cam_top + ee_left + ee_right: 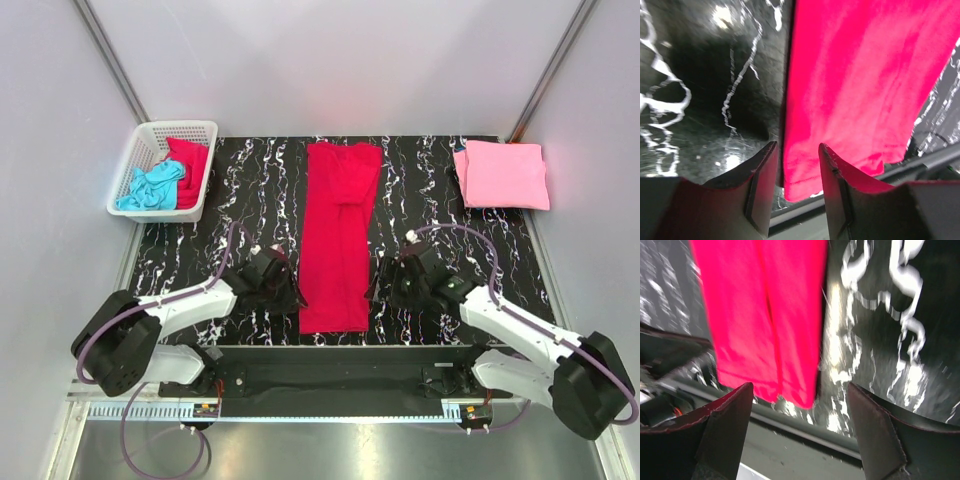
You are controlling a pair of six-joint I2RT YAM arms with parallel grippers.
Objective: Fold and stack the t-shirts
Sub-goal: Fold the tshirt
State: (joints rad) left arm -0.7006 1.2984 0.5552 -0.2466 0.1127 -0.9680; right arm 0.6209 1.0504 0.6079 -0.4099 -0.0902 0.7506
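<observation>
A crimson t-shirt (338, 235) lies folded into a long narrow strip down the middle of the black marbled table (450, 240). A light pink t-shirt (502, 174) rests folded at the back right. My left gripper (285, 285) sits low at the strip's near left corner. In the left wrist view its jaws (797, 150) stand apart, with the hem corner of the crimson fabric (860, 80) showing between them, not pinched. My right gripper (385, 283) is at the near right corner. It is open wide (800, 390), and the crimson cloth (760, 315) lies just beyond the fingertips.
A white lattice basket (130, 180) at the back left holds a turquoise shirt (150, 187) and a red one (190, 160). The table's near edge and a metal rail (340, 350) run right behind both grippers. Grey walls close in the sides.
</observation>
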